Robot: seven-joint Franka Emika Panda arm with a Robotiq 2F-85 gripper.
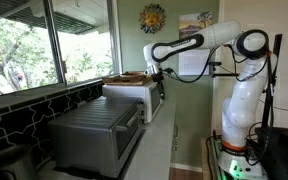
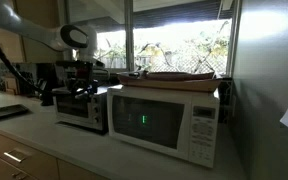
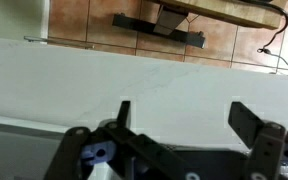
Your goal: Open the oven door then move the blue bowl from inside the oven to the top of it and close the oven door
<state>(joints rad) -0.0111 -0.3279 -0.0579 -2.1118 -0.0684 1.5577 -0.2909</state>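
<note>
The silver toaster oven (image 1: 96, 130) stands on the counter beside a white microwave (image 1: 136, 95). It shows in both exterior views (image 2: 82, 108), and its door looks shut. The blue bowl is not in view. My gripper (image 1: 156, 78) hangs at the end of the white arm, in front of the appliances at about the height of their tops (image 2: 84, 85). In the wrist view the gripper (image 3: 181, 108) is open and empty, with both dark fingers spread over a plain white surface.
The microwave (image 2: 164, 120) carries a flat tray-like object (image 2: 179, 74) on top. Windows run behind the counter (image 1: 44, 40). The robot base (image 1: 234, 130) stands to one side. A tiled floor with a dark fixture (image 3: 159, 24) shows in the wrist view.
</note>
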